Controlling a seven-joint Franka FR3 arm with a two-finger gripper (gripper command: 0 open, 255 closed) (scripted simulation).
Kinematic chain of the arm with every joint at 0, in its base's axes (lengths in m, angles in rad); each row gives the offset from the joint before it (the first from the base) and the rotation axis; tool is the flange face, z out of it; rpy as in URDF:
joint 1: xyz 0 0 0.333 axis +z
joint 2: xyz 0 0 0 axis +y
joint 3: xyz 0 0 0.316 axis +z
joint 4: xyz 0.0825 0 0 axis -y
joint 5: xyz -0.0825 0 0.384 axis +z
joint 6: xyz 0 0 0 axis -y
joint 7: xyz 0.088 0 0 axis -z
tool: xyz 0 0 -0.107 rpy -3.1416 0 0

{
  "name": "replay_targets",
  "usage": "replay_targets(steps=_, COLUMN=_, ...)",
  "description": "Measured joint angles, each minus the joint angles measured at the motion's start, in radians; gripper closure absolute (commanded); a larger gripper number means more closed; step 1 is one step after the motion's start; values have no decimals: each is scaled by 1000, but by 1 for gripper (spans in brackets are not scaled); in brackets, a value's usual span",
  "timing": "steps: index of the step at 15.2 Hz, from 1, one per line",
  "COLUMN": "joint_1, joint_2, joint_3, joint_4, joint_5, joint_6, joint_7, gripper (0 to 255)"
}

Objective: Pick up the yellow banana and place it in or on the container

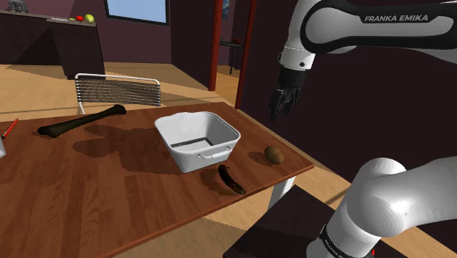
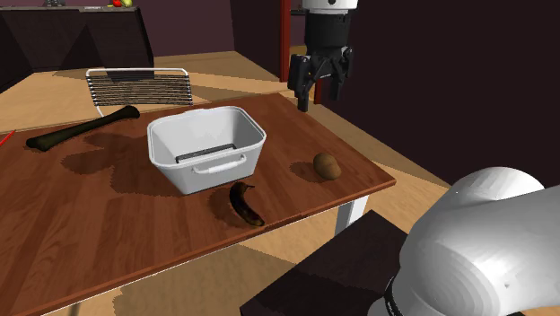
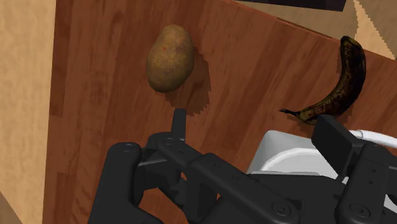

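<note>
Here, approach stage: wooden table [image 1: 88,183], white container [image 2: 211,175], gripper [image 2: 321,94] high above the table, fingers apart, empty.
Dark brown banana [image 2: 244,203] lies on the table just beside the container's handle end. Best to descend over its middle, fingers turned across its width, clear of the handle. Its long axis runs from the container toward the table edge, thin stem end pointing at the container.

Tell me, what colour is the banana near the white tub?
The banana is dark brown, almost black, speckled; clearest in the wrist view.
</note>
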Motion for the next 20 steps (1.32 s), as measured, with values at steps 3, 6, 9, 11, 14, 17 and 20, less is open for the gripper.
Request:
replay_targets(steps=3, joint_1=12, joint_2=13, joint_3=15, joint_4=-21, joint_5=12, joint_6=29, joint_7=9, gripper=0)
replay_targets(steps=6, joint_1=44, joint_2=36, joint_3=54, joint_4=-62, joint_5=41, joint_6=83, joint_7=33, gripper=0)
replay_targets(steps=9, joint_1=78, joint_2=70, joint_3=95, joint_4=-106, joint_5=73, joint_6=152, joint_7=57, gripper=0)
replay_targets(steps=11, joint_1=103, joint_2=107, joint_3=127, joint_4=-117, joint_5=96, joint_6=193, joint_7=77, gripper=0)
replay_targets(steps=14, joint_1=135, joint_2=152, joint_3=164, joint_4=-152, joint_5=124, joint_6=267, joint_7=94, gripper=0)
replay_targets(steps=17, joint_1=171, joint_2=217, joint_3=209, joint_4=-172, joint_5=154, joint_6=344, joint_7=118, gripper=0)
replay_targets(steps=20, joint_1=201, joint_2=296, joint_3=252, joint_4=-175, joint_5=177, joint_6=420, joint_7=139, gripper=0)
